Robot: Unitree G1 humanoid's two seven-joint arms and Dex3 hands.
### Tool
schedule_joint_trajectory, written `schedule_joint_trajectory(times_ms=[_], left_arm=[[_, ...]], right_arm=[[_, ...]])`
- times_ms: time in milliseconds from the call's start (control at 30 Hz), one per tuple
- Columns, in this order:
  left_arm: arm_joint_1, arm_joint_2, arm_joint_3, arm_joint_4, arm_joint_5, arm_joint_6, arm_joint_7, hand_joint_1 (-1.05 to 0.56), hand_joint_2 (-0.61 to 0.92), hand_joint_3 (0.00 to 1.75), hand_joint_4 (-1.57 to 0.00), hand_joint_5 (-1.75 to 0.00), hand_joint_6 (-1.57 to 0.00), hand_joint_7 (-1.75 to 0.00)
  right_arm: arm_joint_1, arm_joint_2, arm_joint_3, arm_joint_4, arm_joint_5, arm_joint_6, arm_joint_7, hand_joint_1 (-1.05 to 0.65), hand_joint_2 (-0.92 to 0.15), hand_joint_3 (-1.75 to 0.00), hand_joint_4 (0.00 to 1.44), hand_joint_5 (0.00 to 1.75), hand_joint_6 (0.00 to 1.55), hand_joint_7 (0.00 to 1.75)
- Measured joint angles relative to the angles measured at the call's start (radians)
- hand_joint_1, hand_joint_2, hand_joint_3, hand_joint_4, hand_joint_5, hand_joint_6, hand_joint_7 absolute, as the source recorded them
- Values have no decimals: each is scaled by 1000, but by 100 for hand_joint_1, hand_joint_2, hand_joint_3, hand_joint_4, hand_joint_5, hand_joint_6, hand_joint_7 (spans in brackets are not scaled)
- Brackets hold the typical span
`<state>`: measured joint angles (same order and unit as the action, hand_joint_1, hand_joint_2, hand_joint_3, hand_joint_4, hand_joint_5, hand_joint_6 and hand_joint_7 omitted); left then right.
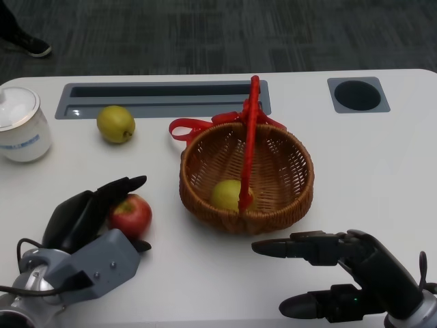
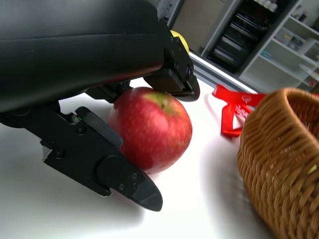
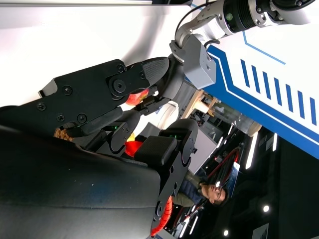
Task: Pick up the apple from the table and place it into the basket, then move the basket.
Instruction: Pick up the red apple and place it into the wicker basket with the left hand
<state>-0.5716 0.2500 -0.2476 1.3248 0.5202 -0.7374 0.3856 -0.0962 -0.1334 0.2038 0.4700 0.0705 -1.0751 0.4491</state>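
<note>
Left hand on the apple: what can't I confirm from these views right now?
- Firm grip: in the left wrist view the left hand covers the apple's far side.
- Lift-off: the apple's underside is hidden in the head view.
- Right wrist view: the right hand blocks the basket.

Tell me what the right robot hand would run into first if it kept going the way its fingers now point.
Probably the left robot hand or its forearm; the right robot hand points across the table, passing just in front of the basket. Depth is unclear.

white jar [image 1: 20,126] cut by frame edge, basket [image 2: 284,159] partly out of frame
</note>
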Motion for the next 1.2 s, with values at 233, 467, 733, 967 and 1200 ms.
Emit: schedule_joint_trajectory(times_ms=[233, 467, 733, 967, 1200], left_arm=[[27, -20, 58, -13, -82, -25, 1, -18, 81, 0, -124, -8, -113, -5], [41, -25, 96, -27, -101, -59, 51, -22, 80, 0, -124, -6, -113, -2], [44, -24, 129, -71, -132, -111, 63, -23, 81, 0, -125, -5, -112, -1], [44, -23, 135, -168, -130, -225, 75, -22, 81, 0, -130, -5, -114, -1], [41, -43, 134, -278, -135, -326, 42, -24, 80, 0, -134, -8, -115, -1]], right_arm=[[0, 0, 0, -1, -4, 6, 0, -42, -86, 0, 84, 0, 77, 0], [0, 0, -1, -8, -6, 16, 0, -41, -87, 0, 85, 0, 77, 0], [0, -6, -1, -25, -6, 26, 0, -43, -88, 0, 85, 0, 77, 0], [1, -7, -3, -30, -14, 30, -1, -44, -89, 0, 85, 0, 77, 0], [3, -8, -3, -34, -23, 34, -3, -43, -89, 0, 85, 0, 78, 0]])
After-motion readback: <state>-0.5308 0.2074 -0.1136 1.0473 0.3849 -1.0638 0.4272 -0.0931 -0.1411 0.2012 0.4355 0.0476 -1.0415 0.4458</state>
